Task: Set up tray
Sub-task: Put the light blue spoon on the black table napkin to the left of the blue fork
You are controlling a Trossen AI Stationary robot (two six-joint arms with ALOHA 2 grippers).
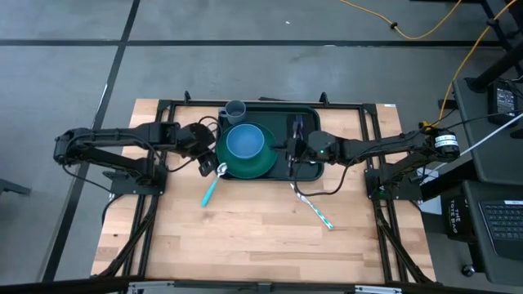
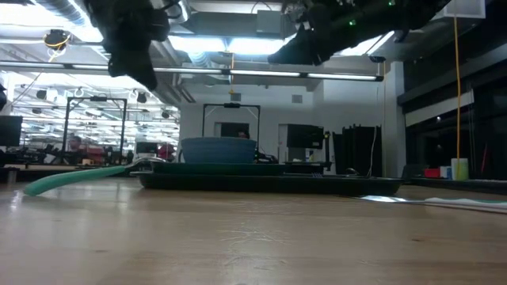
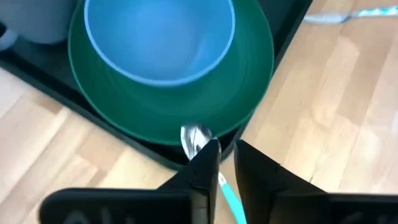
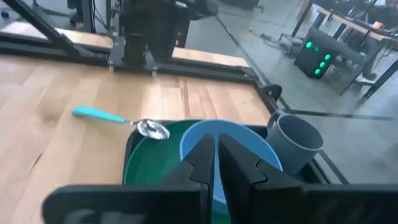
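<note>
Overhead looks straight down, low looks level; both share the tray (image 1: 319, 114).

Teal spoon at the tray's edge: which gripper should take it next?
Probably the left gripper: it hovers right beside the teal spoon, whose bowl leans on the tray rim. The right gripper sits over the tray's right side.

Dark green tray (image 1: 278, 109), flat at the table's far middle.

Tray (image 3: 283, 37) partly under plate (image 3: 249, 93).
</note>
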